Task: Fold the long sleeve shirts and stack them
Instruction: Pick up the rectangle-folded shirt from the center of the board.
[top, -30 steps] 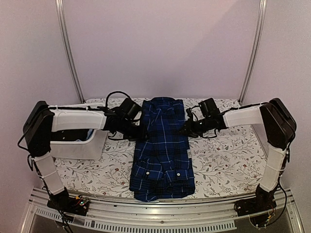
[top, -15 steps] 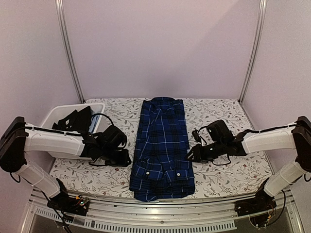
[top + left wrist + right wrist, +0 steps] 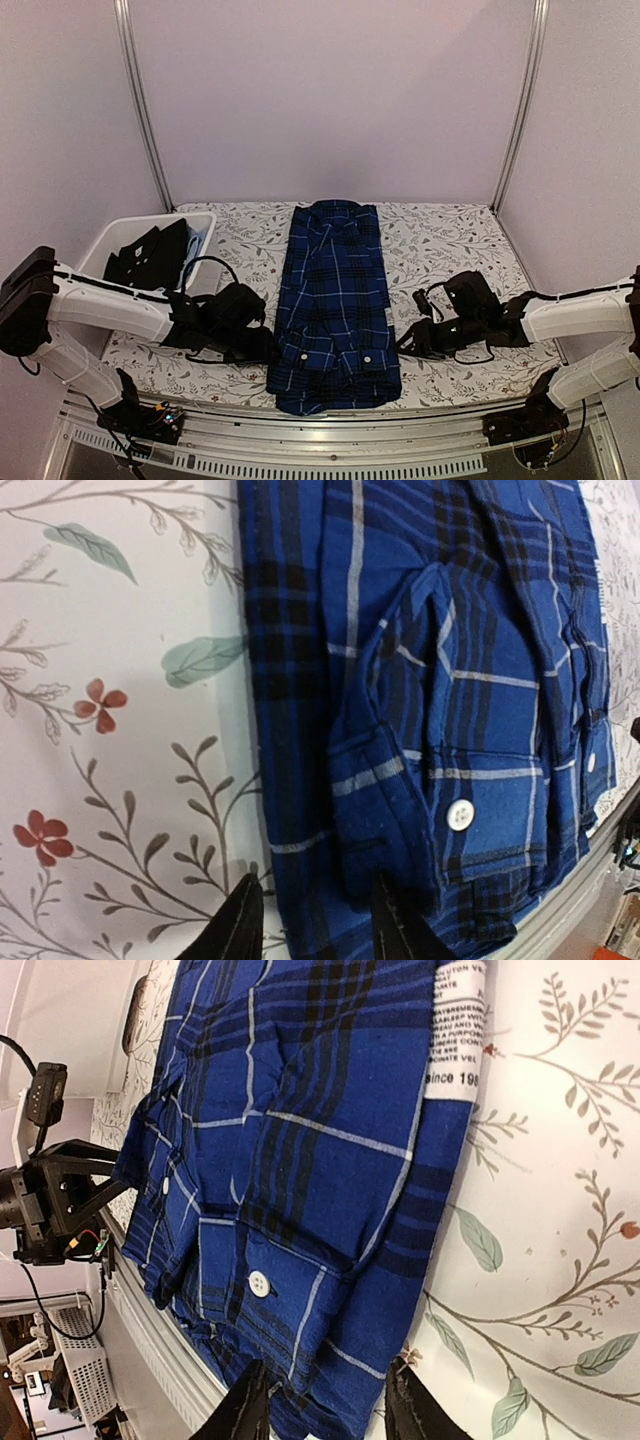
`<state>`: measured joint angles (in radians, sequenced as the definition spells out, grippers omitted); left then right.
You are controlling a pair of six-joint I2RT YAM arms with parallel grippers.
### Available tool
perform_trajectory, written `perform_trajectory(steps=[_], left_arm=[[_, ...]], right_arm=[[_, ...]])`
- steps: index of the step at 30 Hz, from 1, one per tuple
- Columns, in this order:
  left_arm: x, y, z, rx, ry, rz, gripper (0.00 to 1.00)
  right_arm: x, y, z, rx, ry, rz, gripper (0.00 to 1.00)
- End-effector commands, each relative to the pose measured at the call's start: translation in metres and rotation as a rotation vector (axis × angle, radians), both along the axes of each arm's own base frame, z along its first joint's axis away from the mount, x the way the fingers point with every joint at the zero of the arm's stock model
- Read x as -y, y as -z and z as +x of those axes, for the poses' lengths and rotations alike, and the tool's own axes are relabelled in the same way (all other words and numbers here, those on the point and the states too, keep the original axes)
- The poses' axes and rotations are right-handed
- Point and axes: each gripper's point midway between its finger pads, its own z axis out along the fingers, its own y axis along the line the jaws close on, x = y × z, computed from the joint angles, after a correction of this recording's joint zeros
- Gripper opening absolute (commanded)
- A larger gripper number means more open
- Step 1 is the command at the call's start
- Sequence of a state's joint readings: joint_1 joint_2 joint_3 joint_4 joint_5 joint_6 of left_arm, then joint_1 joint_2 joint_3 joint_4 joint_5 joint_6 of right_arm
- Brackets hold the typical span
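One long sleeve shirt (image 3: 335, 300), navy plaid with white buttons, lies folded into a long strip down the middle of the table, collar at the far end. My left gripper (image 3: 272, 347) sits low at its near left edge. In the left wrist view the left gripper (image 3: 312, 928) is open, one finger on the tablecloth and the other over the shirt (image 3: 450, 680) by a buttoned cuff. My right gripper (image 3: 405, 345) mirrors it at the near right edge. The right wrist view shows the right gripper (image 3: 325, 1412) open astride the shirt's (image 3: 300, 1110) edge.
A white bin (image 3: 200, 222) at the back left holds dark clothes (image 3: 145, 255). A floral tablecloth (image 3: 450, 250) covers the table. A metal rail (image 3: 320, 420) runs along the near edge just below the shirt's hem. A white label (image 3: 458, 1030) shows on the shirt.
Both arms have swung from the shirt's upper middle towards me and dropped low, ending at its near left and right edges. The shirt has not moved.
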<state>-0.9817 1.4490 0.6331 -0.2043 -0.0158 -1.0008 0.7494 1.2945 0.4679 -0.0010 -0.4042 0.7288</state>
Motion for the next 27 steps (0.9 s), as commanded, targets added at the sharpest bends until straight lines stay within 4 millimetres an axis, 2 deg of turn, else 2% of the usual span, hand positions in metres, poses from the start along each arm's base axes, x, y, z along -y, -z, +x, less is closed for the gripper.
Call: perform_trajectory(steps=[1, 11, 17, 21, 27], left_arm=[[0.002, 0.009, -0.014, -0.045, -0.026, -0.015, 0.37], [-0.012, 0.007, -0.031, -0.060, -0.024, -0.012, 0.39], [-0.021, -0.006, -0.021, -0.021, -0.127, -0.023, 0.41], [-0.033, -0.003, -0.018, -0.010, -0.221, -0.041, 0.46], [-0.028, -0.001, -0.010, 0.001, -0.264, -0.074, 0.54]], right_arm=[[-0.003, 0.001, -0.010, -0.024, -0.010, 0.034, 0.39], [0.000, 0.024, -0.026, -0.109, -0.029, 0.024, 0.46], [0.002, 0.033, -0.031, -0.129, -0.034, 0.024, 0.49], [0.000, 0.033, -0.032, -0.139, -0.025, 0.052, 0.53], [-0.003, 0.034, -0.031, -0.152, -0.021, 0.067, 0.55]])
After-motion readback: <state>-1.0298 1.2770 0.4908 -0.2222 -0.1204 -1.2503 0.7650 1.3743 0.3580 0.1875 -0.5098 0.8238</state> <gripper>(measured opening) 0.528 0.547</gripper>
